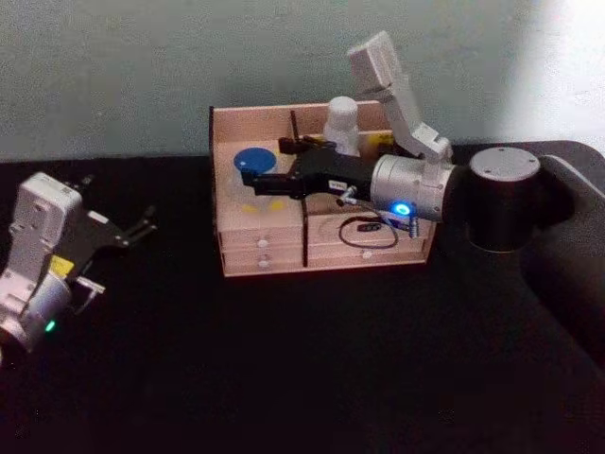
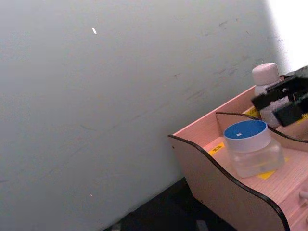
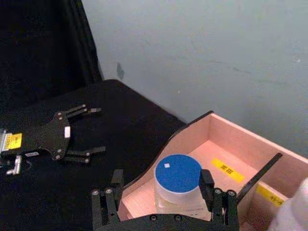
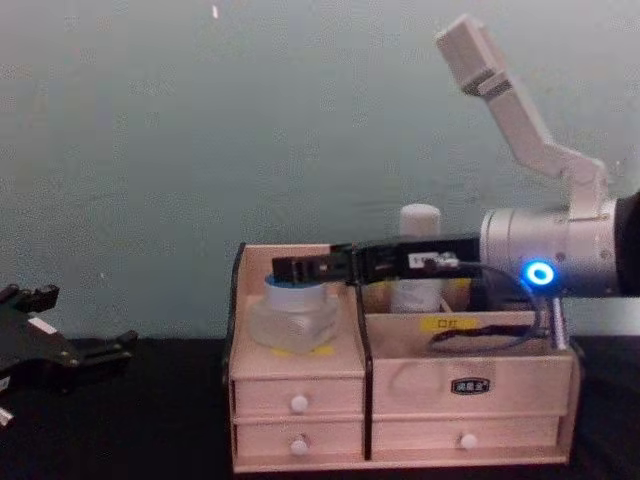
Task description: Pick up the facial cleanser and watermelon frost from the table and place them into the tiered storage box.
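Observation:
The tiered storage box (image 1: 265, 248) stands at the back middle of the black table. A clear jar with a blue lid (image 1: 251, 161) (image 3: 177, 173) (image 4: 295, 320) sits in its left top compartment. A white bottle (image 1: 342, 123) (image 2: 266, 77) stands upright in the back right compartment. No label shows which is the facial cleanser and which the watermelon frost. My right gripper (image 1: 267, 164) (image 3: 161, 187) reaches over the box from the right. It is open, level with the jar's lid, one finger on each side with gaps. My left gripper (image 1: 142, 225) (image 3: 96, 130) rests open at the far left of the table.
A pale wall rises right behind the box. A black cable (image 1: 364, 232) loops over the box's right front tier. My right arm's dark joint (image 1: 501, 199) sits beside the box's right end. Bare black table (image 1: 312, 369) spreads in front.

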### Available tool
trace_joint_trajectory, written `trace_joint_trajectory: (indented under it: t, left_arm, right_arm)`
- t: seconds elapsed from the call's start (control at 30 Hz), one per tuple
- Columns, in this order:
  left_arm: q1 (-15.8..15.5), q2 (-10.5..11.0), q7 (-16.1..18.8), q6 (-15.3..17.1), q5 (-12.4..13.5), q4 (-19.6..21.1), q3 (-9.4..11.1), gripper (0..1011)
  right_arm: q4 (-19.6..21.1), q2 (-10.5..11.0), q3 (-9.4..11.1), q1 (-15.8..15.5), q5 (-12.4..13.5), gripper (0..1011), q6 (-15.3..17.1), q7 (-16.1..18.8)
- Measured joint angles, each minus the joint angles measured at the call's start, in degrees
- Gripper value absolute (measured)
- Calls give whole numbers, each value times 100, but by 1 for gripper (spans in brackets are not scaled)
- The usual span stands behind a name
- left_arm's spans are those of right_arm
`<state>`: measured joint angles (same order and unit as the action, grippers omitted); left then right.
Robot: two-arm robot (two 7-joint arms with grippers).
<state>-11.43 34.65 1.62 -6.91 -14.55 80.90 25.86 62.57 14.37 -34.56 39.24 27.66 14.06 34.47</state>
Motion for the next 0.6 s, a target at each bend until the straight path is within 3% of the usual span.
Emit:
trace_joint_trajectory:
  t: [0.3,0.6]
  left_arm:
    - [0,0,0,0,0,0,0,1001]
    - [0,0,0,0,0,0,0,1001]
  right_arm:
    - [714,402,158,-344,177,1002,2,-96]
    - [1741,1239,558,-1097,461,1002,-154,-276]
